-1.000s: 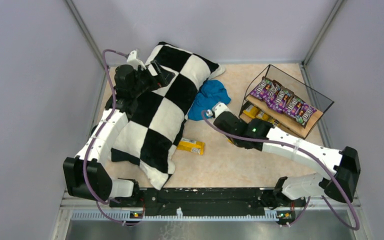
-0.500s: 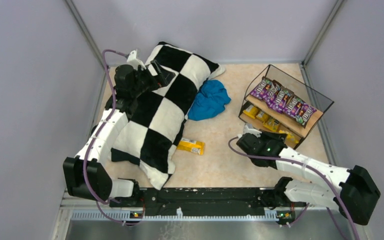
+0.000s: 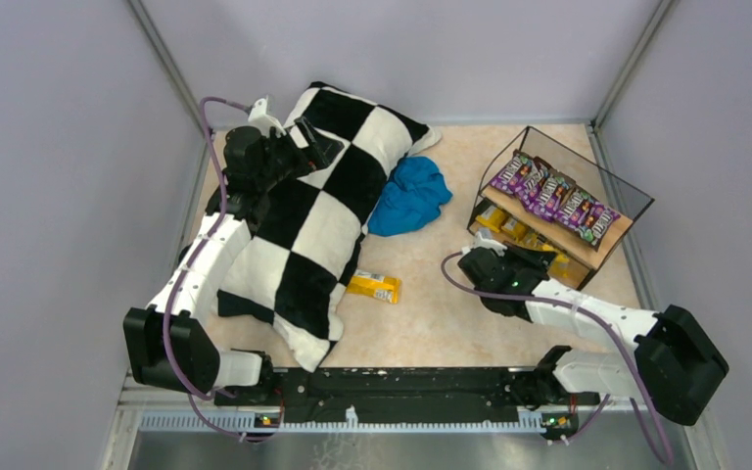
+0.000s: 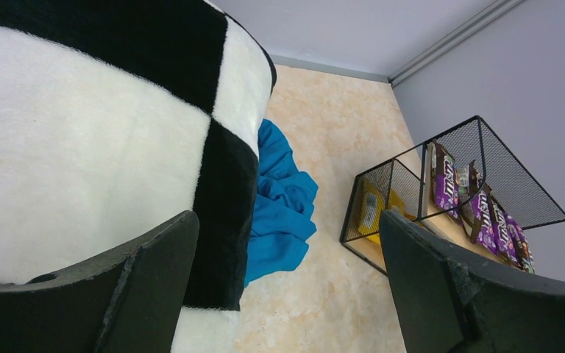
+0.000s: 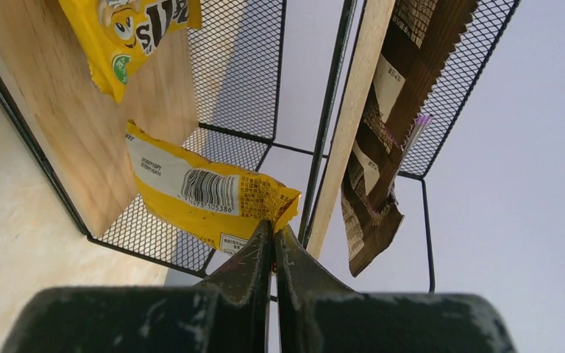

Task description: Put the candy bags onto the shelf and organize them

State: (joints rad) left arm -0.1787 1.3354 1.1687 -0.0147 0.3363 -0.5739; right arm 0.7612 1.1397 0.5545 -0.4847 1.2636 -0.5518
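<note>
The shelf (image 3: 636, 202) stands at the right, with a row of purple candy bags (image 3: 554, 197) on its top board and yellow bags (image 3: 506, 226) on the lower one. My right gripper (image 3: 537, 258) is at the shelf's front lower tier. In the right wrist view it (image 5: 274, 228) is shut on the edge of a yellow bag (image 5: 206, 197) held inside the lower tier (image 5: 66, 125). Another yellow bag (image 3: 373, 286) lies loose on the table. My left gripper (image 3: 305, 133) is open and empty over the pillow; its wide gap shows in the left wrist view (image 4: 288, 220).
A black-and-white checkered pillow (image 3: 313, 220) covers the left half of the table under my left arm. A blue cloth (image 3: 409, 194) lies between it and the shelf. A brown bag (image 5: 375, 184) hangs over the top board's edge. Grey walls enclose the table.
My right arm has swung from beside the blue cloth to the shelf's front, its gripper now pointing into the lower tier with a yellow bag. The left arm has not moved.
</note>
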